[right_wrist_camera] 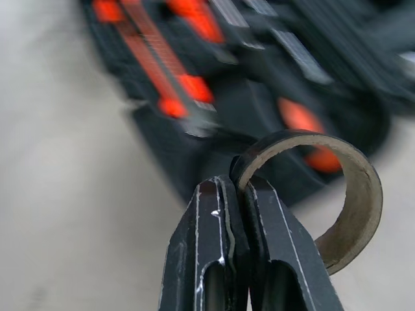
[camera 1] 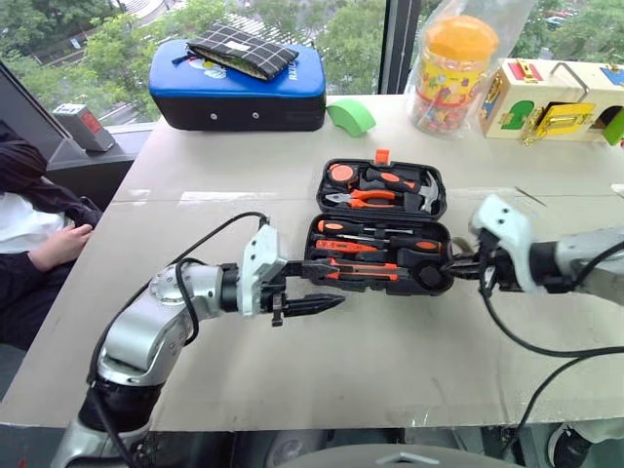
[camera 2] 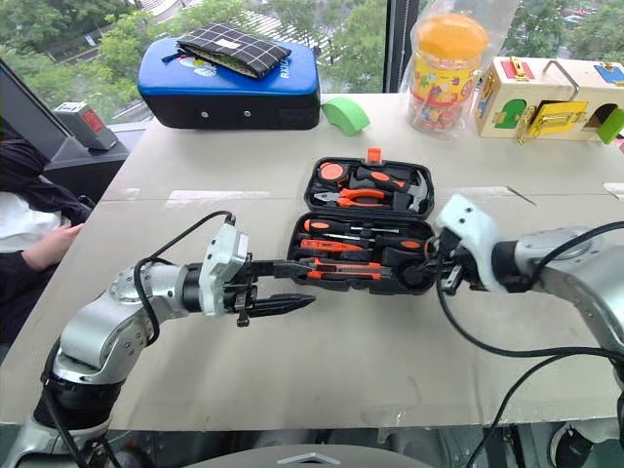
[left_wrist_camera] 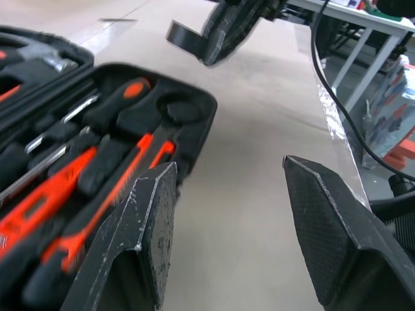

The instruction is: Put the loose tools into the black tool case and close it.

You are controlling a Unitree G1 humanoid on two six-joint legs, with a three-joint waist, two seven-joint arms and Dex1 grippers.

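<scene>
At mid-bench, the head views show the black tool case (camera 1: 378,229) lying open, screwdrivers (camera 1: 361,244) seated. The left tool (camera 1: 310,305) hangs half-open and empty at its near-left corner. In the right wrist view, the right tool (right_wrist_camera: 237,194) pinches the tape roll (right_wrist_camera: 337,194); next comes lowering it into its round recess.

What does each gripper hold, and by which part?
The right gripper pinches the small black tape roll by its wall. The left gripper holds nothing.
</scene>
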